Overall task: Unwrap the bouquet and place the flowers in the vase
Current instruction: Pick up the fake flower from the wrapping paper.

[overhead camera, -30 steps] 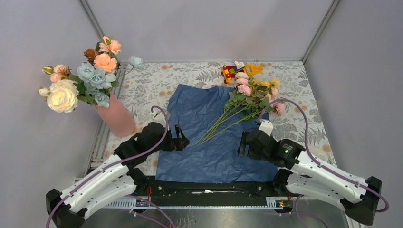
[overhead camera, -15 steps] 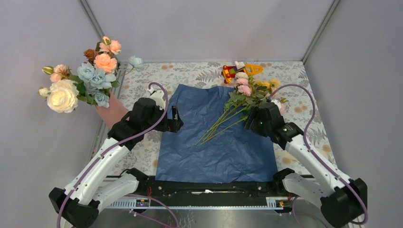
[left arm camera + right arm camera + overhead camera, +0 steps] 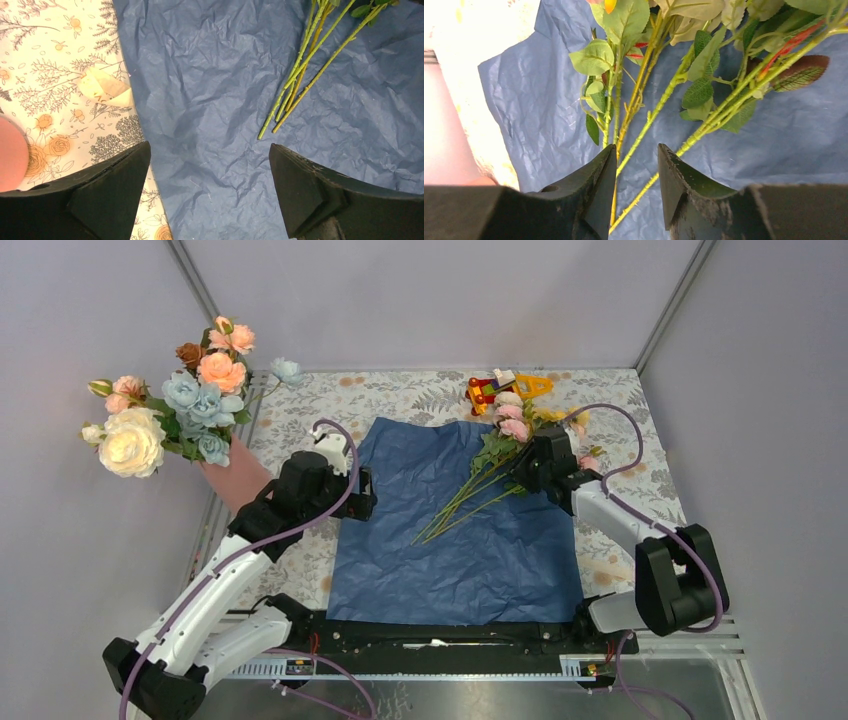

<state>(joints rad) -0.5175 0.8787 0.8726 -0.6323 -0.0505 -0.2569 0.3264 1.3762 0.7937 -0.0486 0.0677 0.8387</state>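
The bouquet lies unwrapped. Its crinkled blue paper point(image 3: 455, 530) is spread flat, and the flowers point(image 3: 515, 428) lie across it, heads at the back right, thin green stems point(image 3: 450, 512) running toward the middle. My right gripper point(image 3: 522, 468) is down over the stems just below the leaves. In the right wrist view its jaws point(image 3: 637, 155) stand narrowly apart with two stems point(image 3: 644, 125) passing between them, not pinched. My left gripper point(image 3: 365, 495) is wide open over the paper's left edge point(image 3: 210, 147), holding nothing. The salmon-pink vase point(image 3: 240, 485) stands at the left, half hidden by the left arm.
Larger peach, dusty-blue and cream blooms point(image 3: 170, 415) fill the vase. A red-and-yellow toy point(image 3: 505, 388) lies behind the flower heads. A cream ribbon point(image 3: 105, 87) sits on the patterned tablecloth point(image 3: 55, 60) beside the paper. Grey walls close in the table on three sides.
The right arm has reached forward from the near edge to the stems, and its jaws have narrowed around them. The left arm has moved forward along the paper's left edge.
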